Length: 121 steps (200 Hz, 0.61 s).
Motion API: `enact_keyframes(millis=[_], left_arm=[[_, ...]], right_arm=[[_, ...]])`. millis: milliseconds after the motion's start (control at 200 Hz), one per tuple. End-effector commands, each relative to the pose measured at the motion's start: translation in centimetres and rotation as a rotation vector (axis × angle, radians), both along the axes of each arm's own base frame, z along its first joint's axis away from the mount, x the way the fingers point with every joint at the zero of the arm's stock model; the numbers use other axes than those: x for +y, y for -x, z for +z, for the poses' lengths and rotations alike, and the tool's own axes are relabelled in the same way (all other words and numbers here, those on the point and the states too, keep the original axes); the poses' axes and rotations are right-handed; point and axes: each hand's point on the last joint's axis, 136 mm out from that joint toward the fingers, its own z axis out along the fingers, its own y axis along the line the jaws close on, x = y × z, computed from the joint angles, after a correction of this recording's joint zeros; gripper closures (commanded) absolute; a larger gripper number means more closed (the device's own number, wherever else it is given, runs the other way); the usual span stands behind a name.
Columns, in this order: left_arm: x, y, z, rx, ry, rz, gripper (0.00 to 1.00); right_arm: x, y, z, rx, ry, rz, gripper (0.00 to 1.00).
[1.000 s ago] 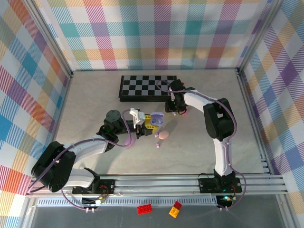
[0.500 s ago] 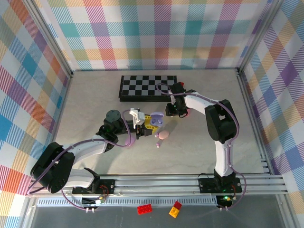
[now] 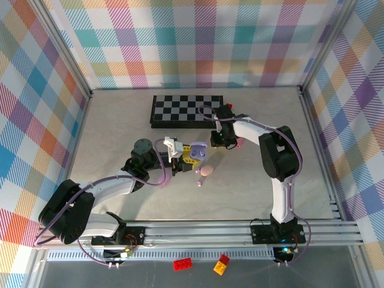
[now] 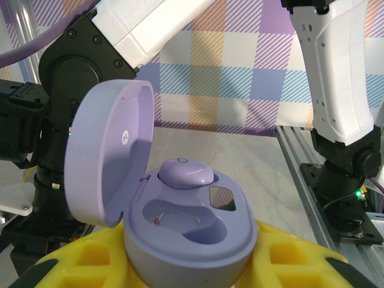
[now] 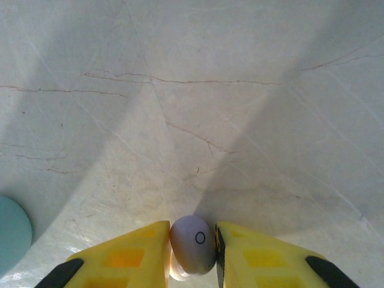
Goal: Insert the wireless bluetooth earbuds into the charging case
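Overhead, left gripper (image 3: 193, 153) clenched on the open lilac charging case (image 3: 198, 150), mid-table. Right gripper (image 3: 223, 143) down near the checkerboard (image 3: 186, 111).

Left wrist: case lid upright; seated earbud (image 4: 183, 173) in the far well.

Right wrist: yellow fingers (image 5: 129, 255) pressed against both sides of the pale loose earbud (image 5: 192, 243), which rests on the table (image 5: 210, 90). Grasping it.
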Motion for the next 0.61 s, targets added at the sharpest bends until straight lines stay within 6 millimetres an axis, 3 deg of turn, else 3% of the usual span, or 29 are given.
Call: enact_keyframes(millis=[0, 235, 600], left_arm=[[0.29, 0.28, 0.28, -0.028, 0.003, -0.006, 0.70], [0.27, 0.29, 0.29, -0.029, 0.003, -0.009, 0.70], [0.25, 0.34, 0.10, -0.023, -0.001, -0.011, 0.70]], right_arm=[[0.43, 0.83, 0.78, 0.010, -0.026, 0.004, 0.75], [0.51, 0.57, 1.26, -0.011, -0.039, -0.007, 0.69], [1.20, 0.49, 1.19, -0.008, -0.080, -0.004, 0.70]])
